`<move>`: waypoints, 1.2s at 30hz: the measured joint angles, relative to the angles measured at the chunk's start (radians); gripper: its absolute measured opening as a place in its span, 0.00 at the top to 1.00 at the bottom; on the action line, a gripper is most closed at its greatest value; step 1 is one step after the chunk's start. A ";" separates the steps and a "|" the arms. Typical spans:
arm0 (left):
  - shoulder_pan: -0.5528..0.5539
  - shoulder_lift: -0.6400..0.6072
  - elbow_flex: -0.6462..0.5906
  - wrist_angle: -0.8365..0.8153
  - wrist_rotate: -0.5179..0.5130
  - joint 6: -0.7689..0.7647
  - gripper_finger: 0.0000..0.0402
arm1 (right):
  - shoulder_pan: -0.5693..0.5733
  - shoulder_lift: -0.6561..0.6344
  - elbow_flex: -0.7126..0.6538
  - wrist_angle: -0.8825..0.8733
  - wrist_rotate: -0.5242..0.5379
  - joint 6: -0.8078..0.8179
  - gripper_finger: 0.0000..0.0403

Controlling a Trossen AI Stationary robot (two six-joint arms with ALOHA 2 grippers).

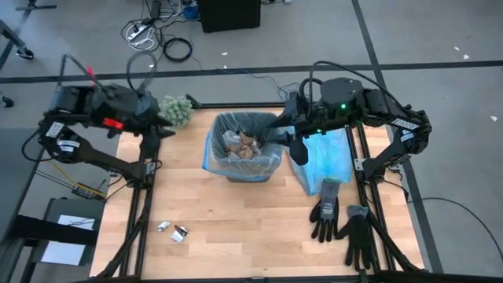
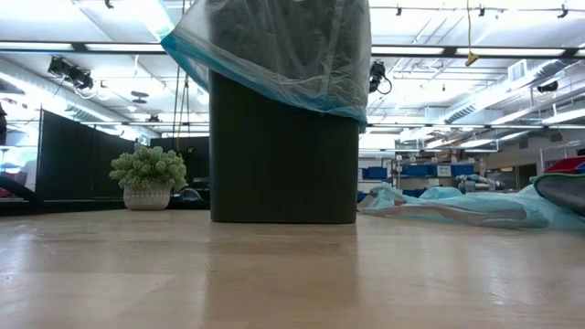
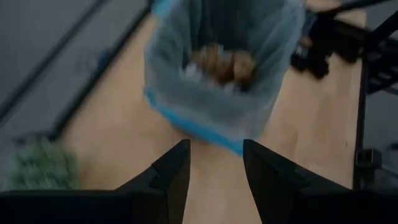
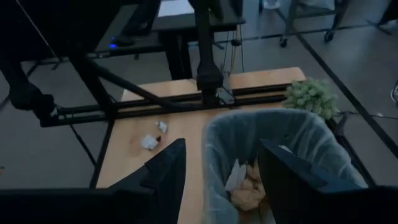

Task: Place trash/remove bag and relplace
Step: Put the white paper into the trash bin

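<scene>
A black bin [image 2: 283, 155] stands mid-table, lined with the grey-white bag [image 1: 222, 126], whose blue-edged rim is folded over the bin's top [image 2: 274, 46]. Crumpled brown and white trash [image 1: 244, 144] lies inside it [image 3: 224, 62]. Two small pieces of trash [image 1: 163, 226] [image 1: 180, 233] lie on the table near its front left. My left gripper [image 3: 216, 155] [image 1: 163, 128] is open, up in the air left of the bin, with nothing between its fingers. My right gripper [image 4: 222, 162] is open above the bin's right rim [image 1: 287, 132], apart from the bag.
A light-blue plastic bag [image 1: 326, 157] lies flat right of the bin. Two black gloves [image 1: 326, 212] [image 1: 361, 236] lie at the front right. A green fuzzy plant [image 1: 177, 110] stands at the far left corner. Bare wood stretches across the table's front [image 1: 251, 236].
</scene>
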 joint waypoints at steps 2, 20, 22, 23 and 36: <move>-0.001 -0.033 -0.094 0.023 0.026 -0.028 0.61 | 0.000 0.000 -0.007 0.004 0.000 0.010 0.54; -0.194 -0.145 -0.842 0.295 0.236 -0.154 0.61 | -0.008 0.000 -0.008 0.004 0.090 0.023 0.54; -0.225 -0.146 -0.900 0.335 0.237 -0.172 0.61 | -0.007 0.000 -0.008 0.004 0.090 0.028 0.54; -0.242 -0.146 -0.926 0.355 0.238 -0.183 0.61 | -0.007 0.000 -0.008 0.003 0.090 0.028 0.54; -0.519 -0.146 -1.211 0.560 0.217 -0.337 0.66 | -0.008 0.000 -0.008 0.001 0.106 0.044 0.54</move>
